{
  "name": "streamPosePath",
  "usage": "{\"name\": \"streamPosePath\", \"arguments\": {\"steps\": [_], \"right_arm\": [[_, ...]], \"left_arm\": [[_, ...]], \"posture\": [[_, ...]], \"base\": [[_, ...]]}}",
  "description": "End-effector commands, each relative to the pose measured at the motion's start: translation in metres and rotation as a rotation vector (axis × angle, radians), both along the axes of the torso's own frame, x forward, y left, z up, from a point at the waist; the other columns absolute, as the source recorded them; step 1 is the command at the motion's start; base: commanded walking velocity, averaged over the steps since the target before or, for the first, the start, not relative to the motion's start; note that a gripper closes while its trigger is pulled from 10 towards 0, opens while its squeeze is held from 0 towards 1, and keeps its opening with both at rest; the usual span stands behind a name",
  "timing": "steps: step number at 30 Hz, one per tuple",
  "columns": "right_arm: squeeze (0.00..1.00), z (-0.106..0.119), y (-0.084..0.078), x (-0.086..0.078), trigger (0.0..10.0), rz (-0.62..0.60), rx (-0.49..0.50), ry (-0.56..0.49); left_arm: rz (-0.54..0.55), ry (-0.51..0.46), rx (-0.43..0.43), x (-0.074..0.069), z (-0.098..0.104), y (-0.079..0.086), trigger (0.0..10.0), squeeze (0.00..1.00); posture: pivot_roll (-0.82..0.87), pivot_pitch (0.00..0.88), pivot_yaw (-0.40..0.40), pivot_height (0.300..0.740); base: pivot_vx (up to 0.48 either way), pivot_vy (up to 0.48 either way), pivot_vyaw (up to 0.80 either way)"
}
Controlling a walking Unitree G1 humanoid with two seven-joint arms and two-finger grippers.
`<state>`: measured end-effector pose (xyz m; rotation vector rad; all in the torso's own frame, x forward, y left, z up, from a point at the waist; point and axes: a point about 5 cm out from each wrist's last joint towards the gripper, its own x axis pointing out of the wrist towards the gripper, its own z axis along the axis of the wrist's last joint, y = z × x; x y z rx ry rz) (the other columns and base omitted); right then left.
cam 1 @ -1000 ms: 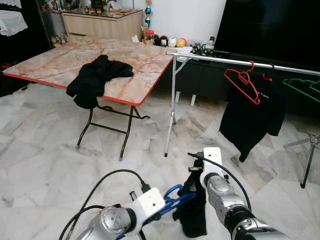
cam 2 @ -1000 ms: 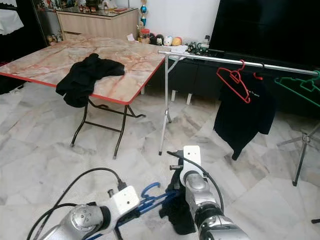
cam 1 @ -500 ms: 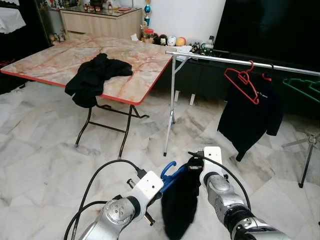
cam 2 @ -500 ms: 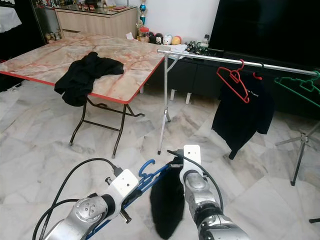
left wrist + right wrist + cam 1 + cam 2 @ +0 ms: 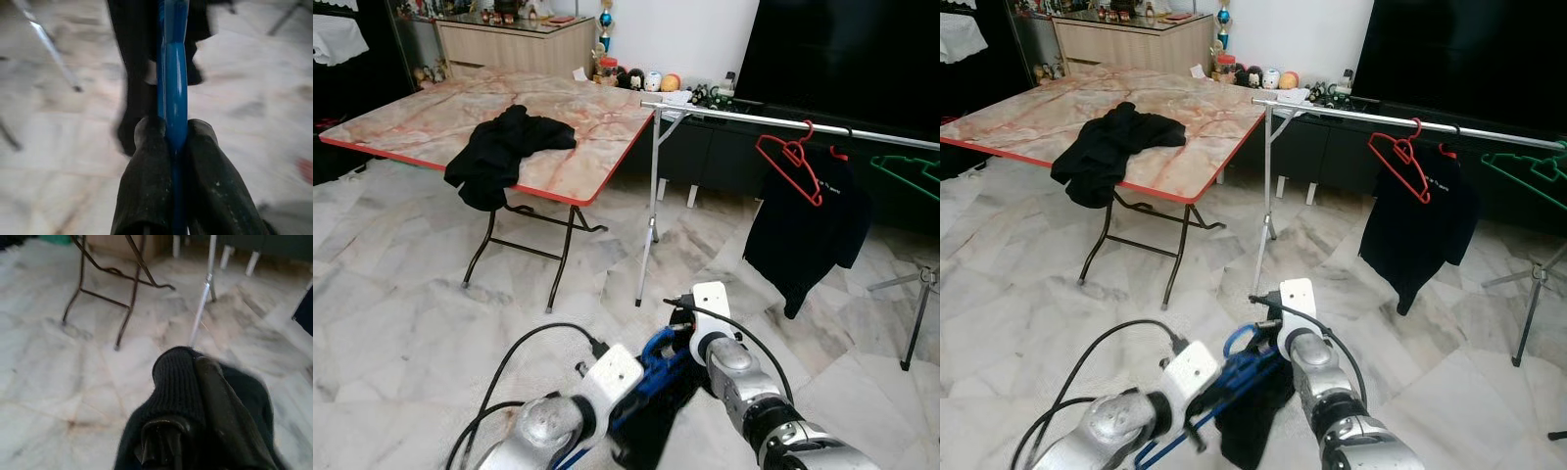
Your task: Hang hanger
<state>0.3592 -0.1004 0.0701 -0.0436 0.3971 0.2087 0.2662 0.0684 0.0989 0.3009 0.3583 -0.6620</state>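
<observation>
A blue plastic hanger [image 5: 658, 356] is held low in front of me, with a black garment [image 5: 1248, 423] hanging under it. My left gripper [image 5: 175, 143] is shut on the hanger's blue bar, one black finger [image 5: 146, 171] on each side. My right gripper [image 5: 195, 369] is shut on the garment's ribbed black collar [image 5: 177, 382], right beside the hanger's hook. The silver clothes rail [image 5: 754, 118] stands ahead to the right, well above and beyond both grippers.
On the rail hang a red hanger [image 5: 790, 162], a black shirt [image 5: 808, 230] and a green hanger [image 5: 911, 171]. A marble-top folding table [image 5: 431, 127] with black clothes [image 5: 499, 152] stands at the left. Marble floor lies between me and the rail.
My right gripper has moved left, closer to the hanger's hook. The garment hung long half a second ago and still hangs down under the hanger.
</observation>
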Motion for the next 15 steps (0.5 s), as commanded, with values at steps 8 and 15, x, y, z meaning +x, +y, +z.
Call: {"name": "streamPosePath", "arguments": {"steps": [8,15], "right_arm": [[0.0,0.015,-0.004,0.008,10.0,-0.041,0.02,-0.054],[0.0,0.013,-0.016,0.009,10.0,-0.097,-0.006,-0.043]], "left_arm": [[-0.14,0.06,0.068,-0.015,-0.013,-0.009,10.0,0.0],[-0.039,0.043,0.101,-0.007,-0.015,-0.002,10.0,0.0]], "posture": [[0.2,0.0,-0.079,0.74],[0.21,0.0,-0.081,0.74]], "base": [[0.0,0.0,0.0],[0.0,0.0,0.0]]}}
